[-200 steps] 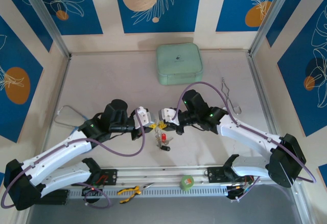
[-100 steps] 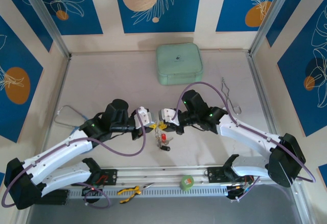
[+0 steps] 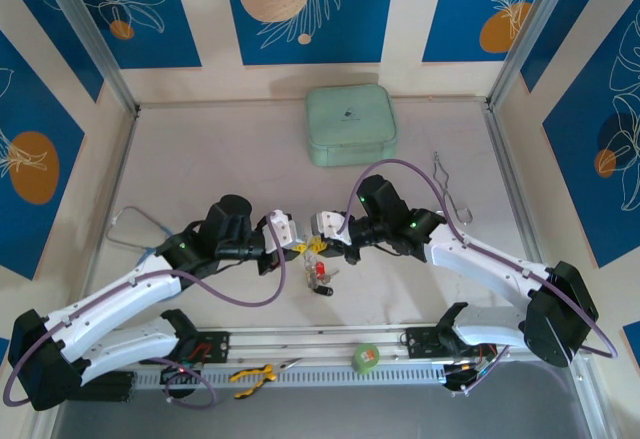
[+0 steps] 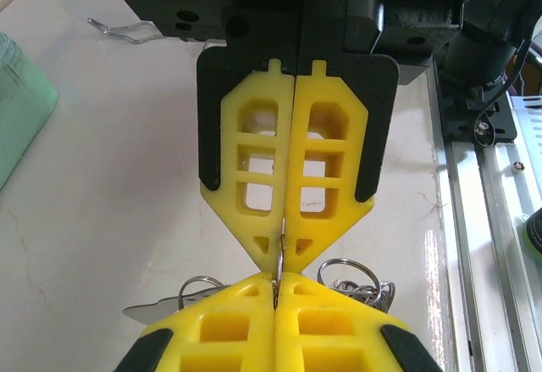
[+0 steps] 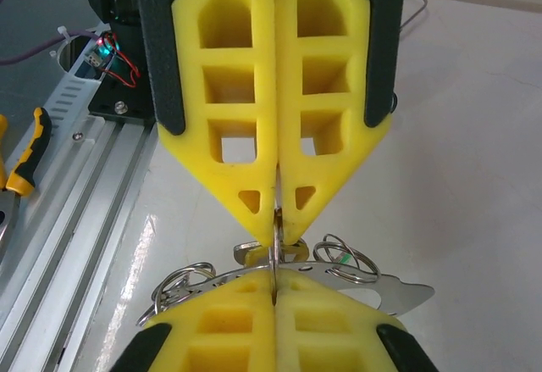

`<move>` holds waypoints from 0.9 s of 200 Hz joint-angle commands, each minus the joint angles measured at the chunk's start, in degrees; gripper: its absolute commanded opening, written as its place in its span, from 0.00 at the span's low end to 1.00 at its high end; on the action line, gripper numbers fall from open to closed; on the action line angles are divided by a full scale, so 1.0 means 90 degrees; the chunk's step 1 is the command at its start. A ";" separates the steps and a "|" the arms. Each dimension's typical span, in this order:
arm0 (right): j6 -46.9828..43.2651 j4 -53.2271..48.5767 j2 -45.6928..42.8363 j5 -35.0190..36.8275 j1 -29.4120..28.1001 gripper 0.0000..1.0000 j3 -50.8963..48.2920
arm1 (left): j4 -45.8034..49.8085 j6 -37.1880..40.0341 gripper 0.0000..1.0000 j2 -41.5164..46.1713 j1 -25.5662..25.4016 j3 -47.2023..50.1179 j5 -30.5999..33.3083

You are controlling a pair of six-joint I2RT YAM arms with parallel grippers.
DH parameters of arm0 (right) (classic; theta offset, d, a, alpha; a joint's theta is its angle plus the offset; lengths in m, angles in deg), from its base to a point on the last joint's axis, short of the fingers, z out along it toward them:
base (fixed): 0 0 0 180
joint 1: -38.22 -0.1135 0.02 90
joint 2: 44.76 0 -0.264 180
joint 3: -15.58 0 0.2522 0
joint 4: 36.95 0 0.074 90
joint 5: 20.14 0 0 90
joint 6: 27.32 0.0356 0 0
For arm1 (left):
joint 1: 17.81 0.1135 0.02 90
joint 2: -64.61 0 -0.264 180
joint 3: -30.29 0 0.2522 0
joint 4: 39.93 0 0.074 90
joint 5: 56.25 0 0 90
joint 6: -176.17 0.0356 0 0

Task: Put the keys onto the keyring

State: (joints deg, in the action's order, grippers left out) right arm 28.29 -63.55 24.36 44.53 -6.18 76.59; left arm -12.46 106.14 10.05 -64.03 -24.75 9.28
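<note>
My left gripper (image 3: 299,249) and right gripper (image 3: 319,247) meet tip to tip above the table's middle. Both are shut on one thin metal ring (image 4: 279,258), seen edge-on between the yellow fingertips. I cannot tell whether this ring is the keyring. In the left wrist view my left gripper (image 4: 277,280) is at the bottom and the right gripper (image 4: 286,249) faces it. The right wrist view has my right gripper (image 5: 273,277) below and the left gripper (image 5: 275,213) above, with the ring (image 5: 273,236) between them. The keys (image 3: 320,277), one with a red tag, hang just beneath. Small split rings (image 5: 343,258) and a flat metal blade (image 5: 398,291) show under the fingers.
A pale green case (image 3: 350,125) lies at the back. Steel forceps (image 3: 452,191) are to the right, and a stethoscope (image 3: 132,224) is by the left arm. On the front rail are a green tape roll (image 3: 367,358) and yellow-handled pliers (image 3: 252,376).
</note>
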 commanded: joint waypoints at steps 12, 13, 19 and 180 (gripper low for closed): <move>0.0031 0.0143 -0.0004 -0.0387 -0.0115 0.00 0.0283 | -0.0206 0.0071 0.10 -0.0128 -0.0050 -0.0061 -0.0138; 0.0031 0.0145 -0.0004 -0.0383 -0.0115 0.00 0.0280 | -0.0206 0.0069 0.10 -0.0133 -0.0050 -0.0062 -0.0140; 0.0041 0.0165 -0.0005 -0.0385 -0.0125 0.00 0.0289 | -0.0207 0.0074 0.11 -0.0156 -0.0043 -0.0071 -0.0141; 0.0991 0.0233 -0.1023 0.0948 0.0315 0.43 -0.0127 | 0.0881 -0.3567 0.00 -0.0226 -0.0045 -0.0931 0.2182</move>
State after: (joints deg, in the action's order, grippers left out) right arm 32.11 -62.53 20.27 50.19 -4.12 76.52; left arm -8.59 92.15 8.39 -64.12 -28.46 18.92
